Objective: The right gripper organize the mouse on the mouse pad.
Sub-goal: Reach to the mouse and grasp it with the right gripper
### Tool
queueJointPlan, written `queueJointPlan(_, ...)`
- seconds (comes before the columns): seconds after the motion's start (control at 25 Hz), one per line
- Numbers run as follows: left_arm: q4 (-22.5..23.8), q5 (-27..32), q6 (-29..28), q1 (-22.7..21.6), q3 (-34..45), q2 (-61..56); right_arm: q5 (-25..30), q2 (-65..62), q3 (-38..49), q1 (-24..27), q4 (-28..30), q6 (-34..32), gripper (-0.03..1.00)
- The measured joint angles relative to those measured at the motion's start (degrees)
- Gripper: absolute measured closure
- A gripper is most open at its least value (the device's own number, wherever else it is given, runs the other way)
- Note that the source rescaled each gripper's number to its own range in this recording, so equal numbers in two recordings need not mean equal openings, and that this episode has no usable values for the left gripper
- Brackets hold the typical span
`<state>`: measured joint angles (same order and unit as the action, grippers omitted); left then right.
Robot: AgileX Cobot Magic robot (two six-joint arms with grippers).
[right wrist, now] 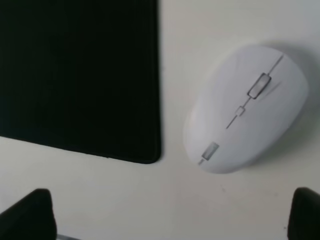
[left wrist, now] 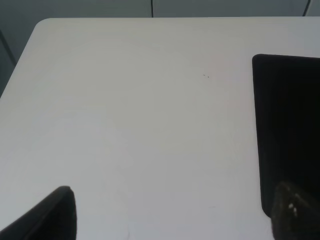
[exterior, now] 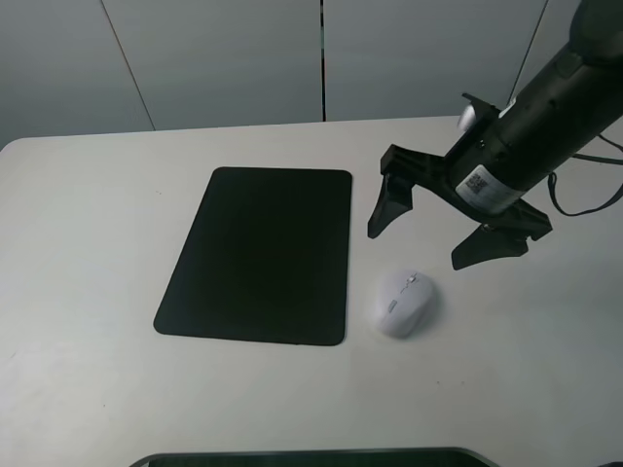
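Desk, white and wide, carried everything. The mouse pad was the next biggest thing, flat and black, lying near the middle of the desk. The right hand hung in the air just past the pad's right edge. Its two black fingers were spread wide apart with nothing between them. The left hand showed only in the left wrist view, fingers far apart and holding nothing, over bare desk beside one edge of the pad. The mouse sat on the bare desk just beside the pad's right edge, near its front corner. It was not touching the pad and not on it. A little white sticker with a square code was on the right arm, and only the high view showed it. Its print was too small to read. Only the right wrist view showed the mouse up close, with its scroll wheel and a small grey mark that could not be read.
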<state>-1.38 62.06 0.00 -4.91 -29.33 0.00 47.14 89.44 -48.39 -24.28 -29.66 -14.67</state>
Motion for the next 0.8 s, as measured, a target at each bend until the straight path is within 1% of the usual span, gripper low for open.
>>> queueJointPlan(0.08,0.0,0.0,0.0,0.0,0.0,0.0,-0.31,1.94,0.0,-0.25,-0.12,-1.54,-0.03)
queueJointPlan(0.32,0.0,0.0,0.0,0.0,0.0,0.0,-0.66,6.04,0.0,-0.31,-1.15,-3.33,-0.03)
queueJointPlan(0.52,0.0,0.0,0.0,0.0,0.0,0.0,-2.16,7.75,0.0,-1.18,-2.01,-3.8,-0.03)
queueJointPlan(0.8,0.0,0.0,0.0,0.0,0.0,0.0,-2.37,12.24,-0.03,-1.4,-2.39,-4.28,-0.03)
